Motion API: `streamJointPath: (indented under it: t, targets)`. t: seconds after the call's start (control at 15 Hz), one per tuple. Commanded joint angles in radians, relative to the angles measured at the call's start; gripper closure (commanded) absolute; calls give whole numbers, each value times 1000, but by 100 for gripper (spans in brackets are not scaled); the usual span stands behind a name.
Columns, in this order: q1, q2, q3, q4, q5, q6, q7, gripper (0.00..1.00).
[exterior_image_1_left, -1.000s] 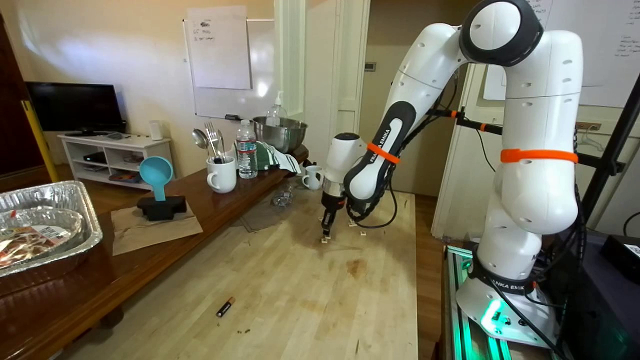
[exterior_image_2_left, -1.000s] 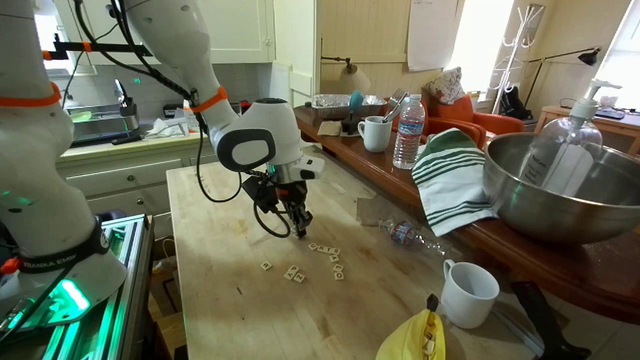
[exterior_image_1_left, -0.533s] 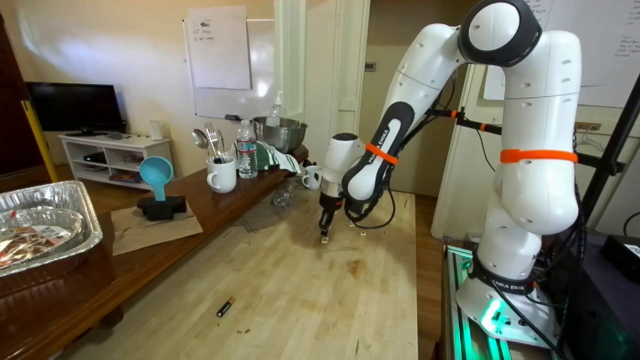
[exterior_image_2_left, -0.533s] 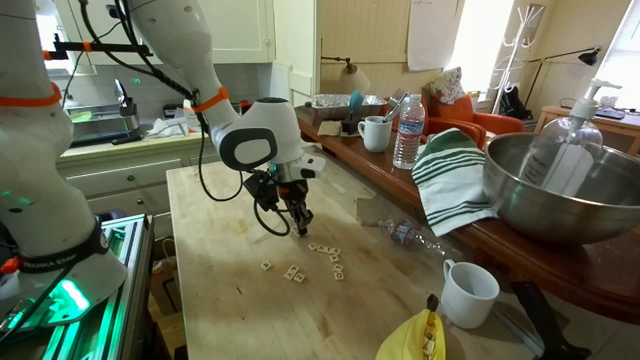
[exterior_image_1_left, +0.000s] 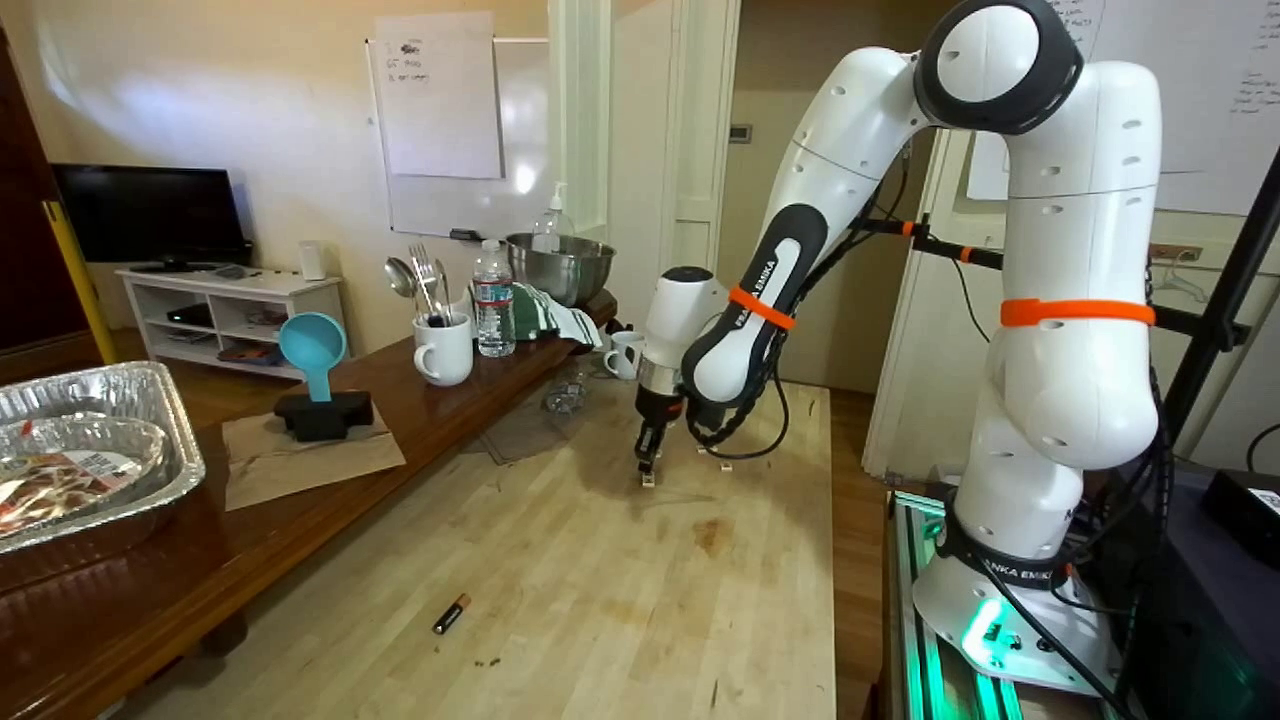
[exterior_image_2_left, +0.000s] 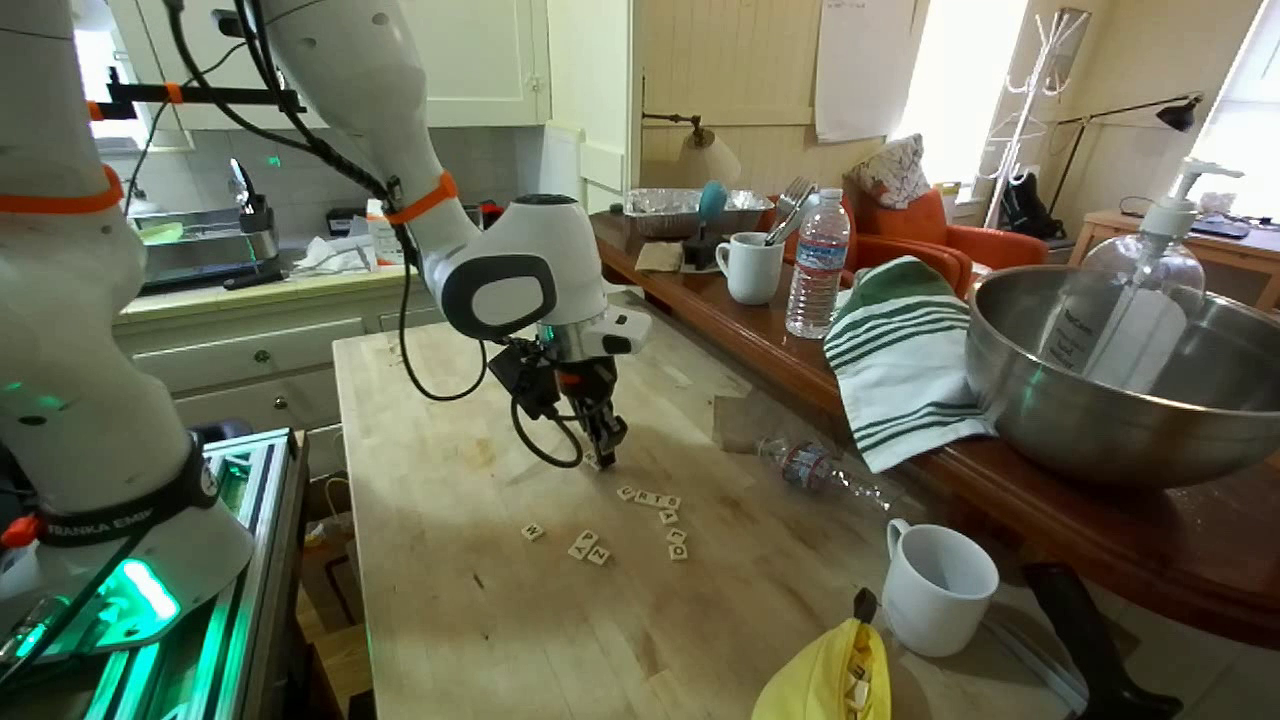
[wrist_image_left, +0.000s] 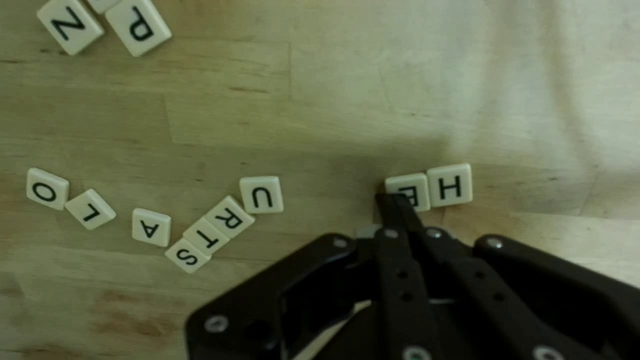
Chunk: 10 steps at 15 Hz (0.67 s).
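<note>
Wrist view: my black two-finger gripper (wrist_image_left: 394, 201) is clenched, its fingers flat together with nothing visible between them. Its tips overlap one edge of a cream square letter tile reading as E (wrist_image_left: 410, 186), which lies on the pale planked wood tabletop (wrist_image_left: 330, 110). Whether they press on it or hover just above, I cannot tell. A cream square H tile (wrist_image_left: 450, 185) touches it edge to edge, just right of my tips.

Step in hand, judged: fingertip nudging of the E rather than pinching. A next push would call for light, level contact, so neither tile twists or rides over its neighbour.

Left of my tips, apart from that pair: a cream U tile (wrist_image_left: 261, 195), then a slanted, touching row of R, T and S tiles (wrist_image_left: 206, 236).

Materials: tiles flat, smooth, slightly round-cornered, black-lettered; likely to slide easily. Tabletop streaked with grain, brown-stained in places. In an exterior view, past the loose tiles from my gripper: a soft yellow zip pouch (exterior_image_2_left: 800, 685) with tiles at its mouth, and a glossy white mug (exterior_image_2_left: 940, 590). Also well apart from my gripper: a black-and-copper cylindrical battery (exterior_image_1_left: 451, 613).
</note>
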Motion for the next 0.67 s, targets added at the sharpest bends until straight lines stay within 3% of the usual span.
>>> streamJointPath:
  t: [0.0,0.6]
  targets:
    - [17,62,-2,16,-4,-4,35,100]
    - [-8,-2,4,3,33,-23,19,100]
